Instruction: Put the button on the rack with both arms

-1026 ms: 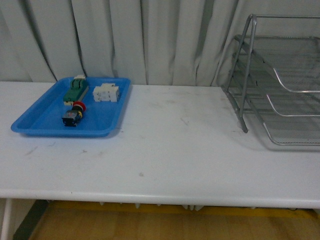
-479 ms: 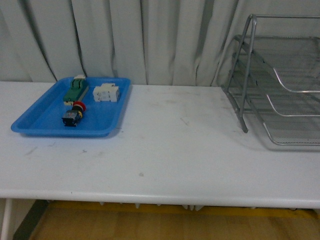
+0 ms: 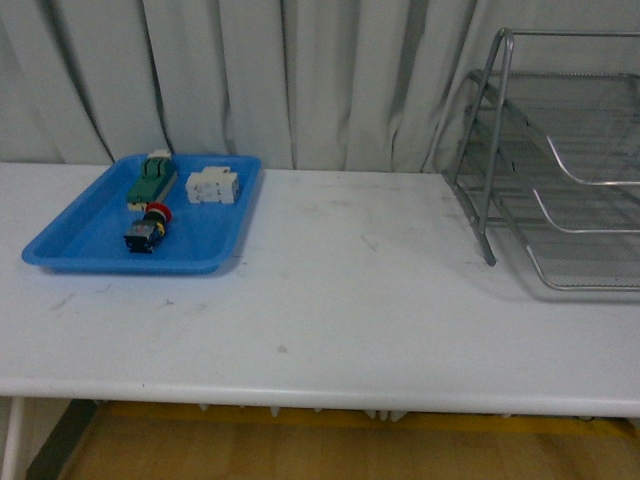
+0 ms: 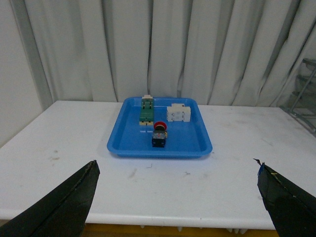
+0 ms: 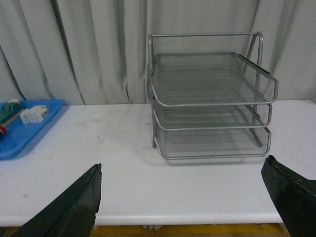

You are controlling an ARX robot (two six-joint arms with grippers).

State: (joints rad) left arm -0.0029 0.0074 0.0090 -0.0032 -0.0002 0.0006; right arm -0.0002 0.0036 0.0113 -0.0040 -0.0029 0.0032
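The button [image 3: 147, 228], with red cap and dark body, lies in the blue tray [image 3: 80, 250] at the table's left; it also shows in the left wrist view [image 4: 159, 135]. The silver wire-mesh rack [image 3: 560, 160] stands at the right, and shows whole in the right wrist view [image 5: 212, 103]. Neither arm shows in the front view. My left gripper [image 4: 177, 197] is open and empty, back from the table's front edge, well short of the tray [image 4: 123, 143]. My right gripper [image 5: 180, 200] is open and empty, back from the front edge, facing the rack.
A green terminal block [image 3: 151, 180] and a white blocky component [image 3: 213, 186] lie in the blue tray beside the button. A grey curtain [image 3: 300, 80] hangs behind the white table [image 3: 350, 300]. The table's front edge runs ahead of and well below both grippers.
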